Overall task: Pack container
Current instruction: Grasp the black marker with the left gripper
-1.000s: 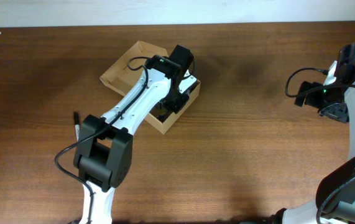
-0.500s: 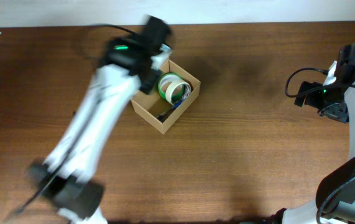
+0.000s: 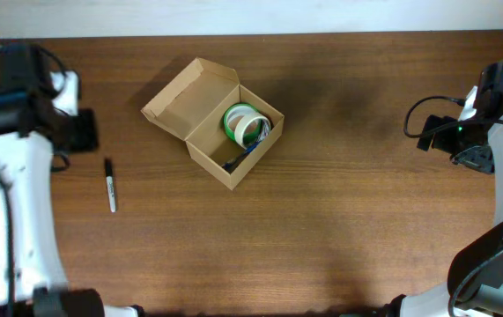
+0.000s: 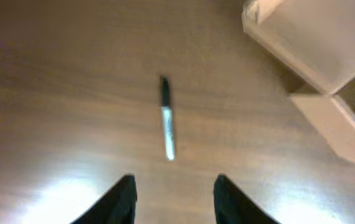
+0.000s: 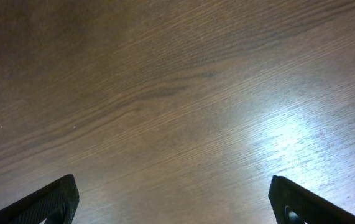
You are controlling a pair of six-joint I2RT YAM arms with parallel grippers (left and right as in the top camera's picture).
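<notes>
The tan cardboard container (image 3: 209,145) stands open at the table's upper middle, its flap lid (image 3: 185,95) folded back to the left. Inside lie a green and white tape roll (image 3: 245,124) and a dark item. The container's edge shows in the left wrist view (image 4: 314,46). A black and white marker (image 3: 110,185) lies on the table left of the container; it also shows in the left wrist view (image 4: 166,118). My left gripper (image 4: 172,186) is open and empty, above the table near the marker. My right gripper (image 5: 176,196) is open and empty over bare wood at the far right.
The brown wooden table (image 3: 339,220) ends at a pale wall along the top. The right arm (image 3: 489,114) with its cables stands at the right edge. The left arm (image 3: 13,167) stands along the left edge.
My left arm has swung from over the container to the table's far left, above the marker. The tape roll now lies uncovered in the container. The right arm has not moved.
</notes>
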